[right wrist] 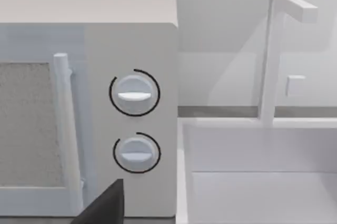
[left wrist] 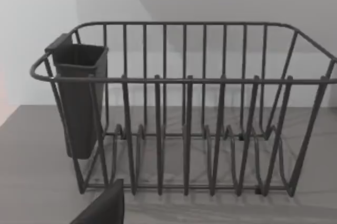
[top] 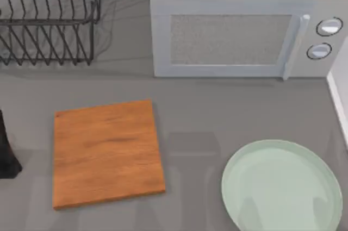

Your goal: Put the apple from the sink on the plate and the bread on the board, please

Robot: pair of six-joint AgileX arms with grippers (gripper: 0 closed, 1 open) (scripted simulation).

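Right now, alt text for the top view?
A wooden board lies at the left of a grey table, with a pale green plate at the lower right, both bare. Behind them stand a wire dish rack at far left and a microwave at right.
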